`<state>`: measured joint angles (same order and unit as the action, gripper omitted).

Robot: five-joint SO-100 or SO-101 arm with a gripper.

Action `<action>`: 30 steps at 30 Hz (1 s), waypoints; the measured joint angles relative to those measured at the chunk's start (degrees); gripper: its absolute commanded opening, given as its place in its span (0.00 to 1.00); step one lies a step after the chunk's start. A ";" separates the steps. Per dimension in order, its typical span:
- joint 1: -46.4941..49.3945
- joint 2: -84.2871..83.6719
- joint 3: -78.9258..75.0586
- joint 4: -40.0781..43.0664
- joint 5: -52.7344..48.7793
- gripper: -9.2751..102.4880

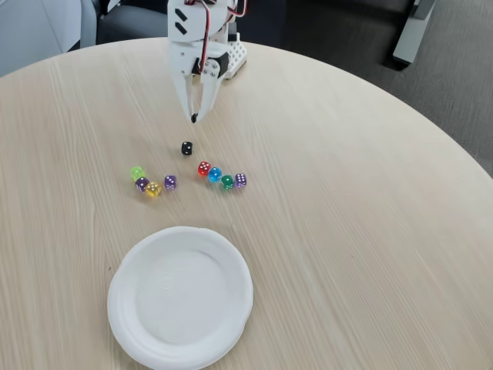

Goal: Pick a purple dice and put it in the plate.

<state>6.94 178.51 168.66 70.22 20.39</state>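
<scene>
Purple dice (170, 182): we see it lying on the round wooden table (347, 231), at the right end of a small cluster, well in from every edge and between the arm and the plate.
Cluster mates: a green die (137, 173), a darker purple die (142, 183) and a yellow die (152, 189) sit just beside it.
Second group: red (204, 168), blue (215, 174), green (227, 182) and pale lilac (240, 179) dice curve off to its right.
Black die (187, 148): alone, nearer the arm.
Plate (181, 297): white, bare, close to the table's near edge.
Gripper (195, 117): hanging tip-down near the far edge, fingers together at the tip, holding nothing; we judge it poised above the dice before any grasp.
</scene>
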 measured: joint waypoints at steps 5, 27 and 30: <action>0.00 -0.44 -5.80 0.09 1.67 0.08; -0.09 -46.23 -37.97 1.05 23.82 0.08; -0.09 -46.67 -38.14 1.05 23.91 0.08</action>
<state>6.86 131.84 130.52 71.28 44.30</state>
